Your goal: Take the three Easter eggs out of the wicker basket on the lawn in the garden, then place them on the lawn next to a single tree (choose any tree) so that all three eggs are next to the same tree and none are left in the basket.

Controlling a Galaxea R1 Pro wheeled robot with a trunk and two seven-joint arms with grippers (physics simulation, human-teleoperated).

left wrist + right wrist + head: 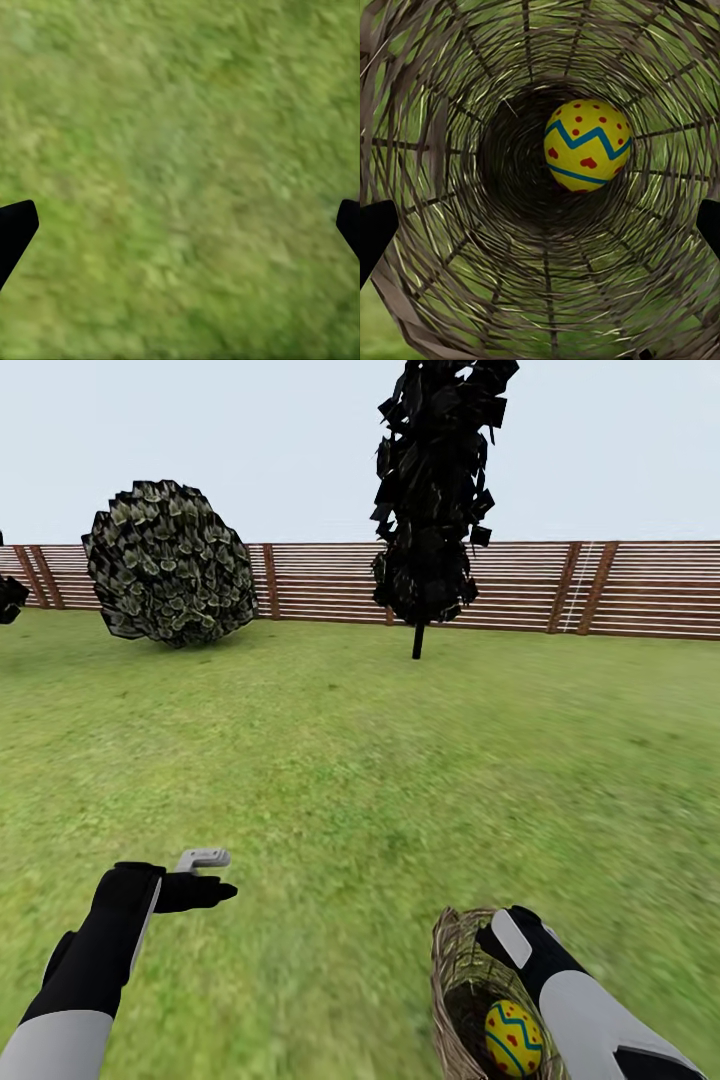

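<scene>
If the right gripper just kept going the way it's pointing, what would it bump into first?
Probably the egg. The right gripper, jaws open, looks straight down into the basket, where the egg lies near the bottom, slightly off the centre line. If it missed the egg, it would meet the basket's woven bottom instead.

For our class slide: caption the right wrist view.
Open right gripper looks into wicker basket holding one Easter egg.
</scene>
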